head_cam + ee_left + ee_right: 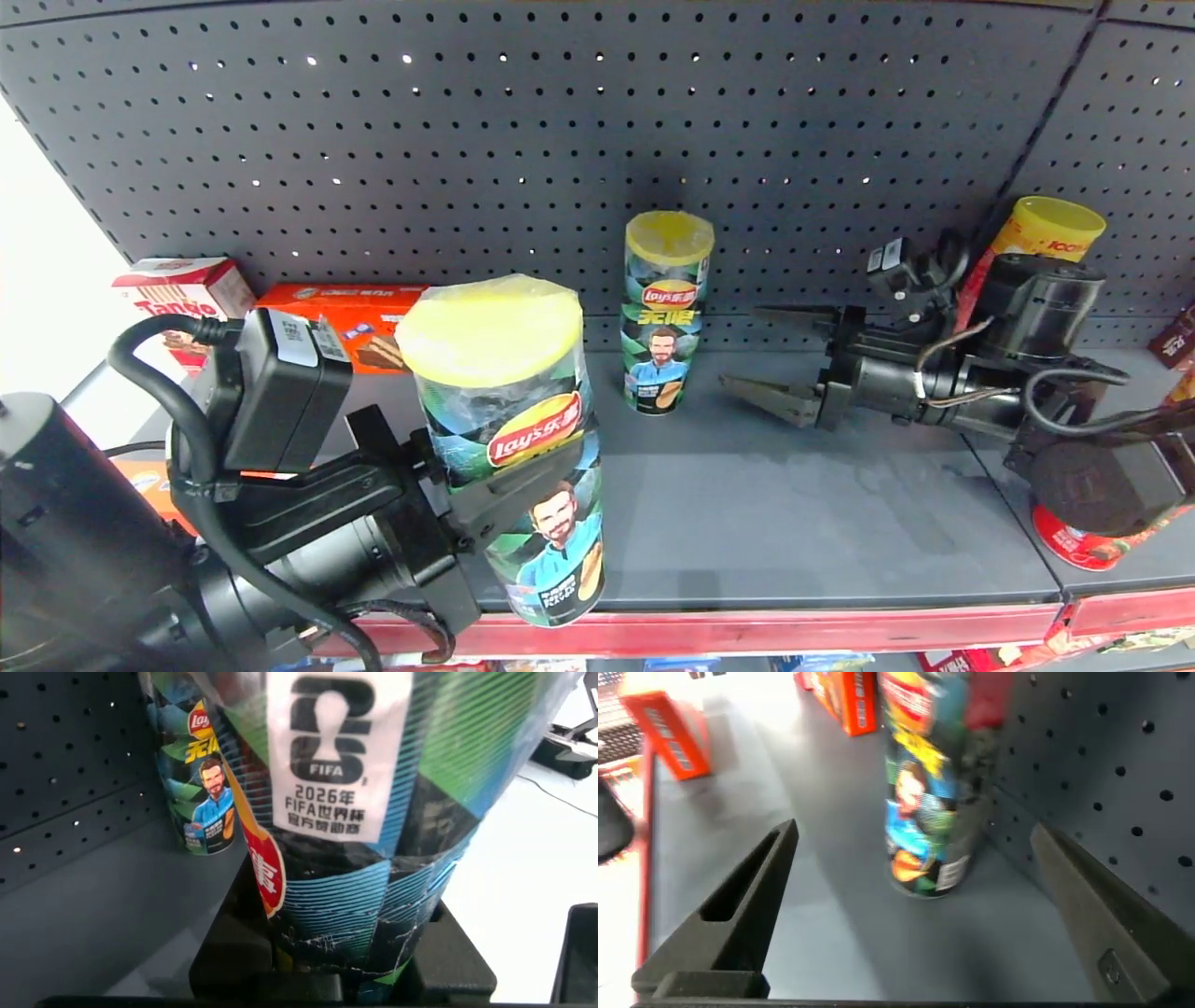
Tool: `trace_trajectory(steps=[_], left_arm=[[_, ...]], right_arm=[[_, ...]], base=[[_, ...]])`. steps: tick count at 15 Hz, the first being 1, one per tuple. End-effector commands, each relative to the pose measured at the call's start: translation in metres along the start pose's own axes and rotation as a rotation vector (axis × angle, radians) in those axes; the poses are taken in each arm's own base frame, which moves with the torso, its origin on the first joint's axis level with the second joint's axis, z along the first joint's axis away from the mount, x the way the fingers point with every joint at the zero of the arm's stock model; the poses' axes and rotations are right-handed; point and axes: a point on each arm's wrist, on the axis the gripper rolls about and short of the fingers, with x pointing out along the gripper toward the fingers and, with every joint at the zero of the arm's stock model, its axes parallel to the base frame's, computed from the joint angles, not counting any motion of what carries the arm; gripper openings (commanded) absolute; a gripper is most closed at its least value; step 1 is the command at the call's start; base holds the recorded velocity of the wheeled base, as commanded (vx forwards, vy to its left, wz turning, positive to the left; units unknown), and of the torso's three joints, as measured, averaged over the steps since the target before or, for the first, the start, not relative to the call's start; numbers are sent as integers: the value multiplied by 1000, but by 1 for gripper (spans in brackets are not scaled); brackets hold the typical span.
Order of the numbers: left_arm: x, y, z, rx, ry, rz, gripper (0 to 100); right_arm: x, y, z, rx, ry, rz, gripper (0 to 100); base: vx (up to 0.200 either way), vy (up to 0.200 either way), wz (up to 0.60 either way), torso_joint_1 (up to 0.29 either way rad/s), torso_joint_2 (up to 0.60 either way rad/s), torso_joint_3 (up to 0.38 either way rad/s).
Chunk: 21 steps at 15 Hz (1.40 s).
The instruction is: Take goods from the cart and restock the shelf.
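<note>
My left gripper (pixel 509 485) is shut on a green-and-blue chip can (pixel 518 439) with a yellow lid, held upright over the shelf's front edge at the left. Close up, that can (pixel 374 821) takes up most of the left wrist view. A second, matching chip can (pixel 665 313) stands upright near the back of the grey shelf (pixel 794 504), also seen as a can (pixel 201 784) behind the held one. My right gripper (pixel 752 350) is open, level with the shelf, just right of the standing can (pixel 929 793), its fingers (pixel 738 905) spread wide and pointing at it.
Orange and red-white boxes (pixel 345 317) lie at the shelf's back left. A red can with a yellow lid (pixel 1041 233) stands behind my right arm, and a red round pack (pixel 1074 546) lies at the right. Perforated back panel (pixel 560 121) closes the rear. Bare shelf lies between the two cans.
</note>
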Motion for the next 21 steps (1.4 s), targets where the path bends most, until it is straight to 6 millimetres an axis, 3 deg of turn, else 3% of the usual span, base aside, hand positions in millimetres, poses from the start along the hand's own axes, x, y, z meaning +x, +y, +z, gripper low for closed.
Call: trace_trajectory(steps=[1, 5, 9, 16, 21], left_arm=[[0, 1, 0, 1, 1, 2, 0], [-1, 2, -2, -2, 8, 10, 0], [0, 3, -1, -1, 5, 13, 0], [-1, 2, -3, -2, 11, 13, 0], [-1, 2, -2, 0, 9, 11, 0]], right_arm=[[14, -13, -19, 17, 19, 4, 100], [42, -29, -26, -10, -12, 13, 100], [57, -34, -30, -15, -23, 25, 100], [79, -4, -31, 5, -26, 103, 100], [63, 10, -33, 29, 7, 111, 100]], base=[[0, 0, 0, 0, 0, 0], [0, 0, 0, 0, 0, 0], [0, 0, 0, 0, 0, 0], [0, 0, 0, 0, 0, 0], [0, 0, 0, 0, 0, 0]])
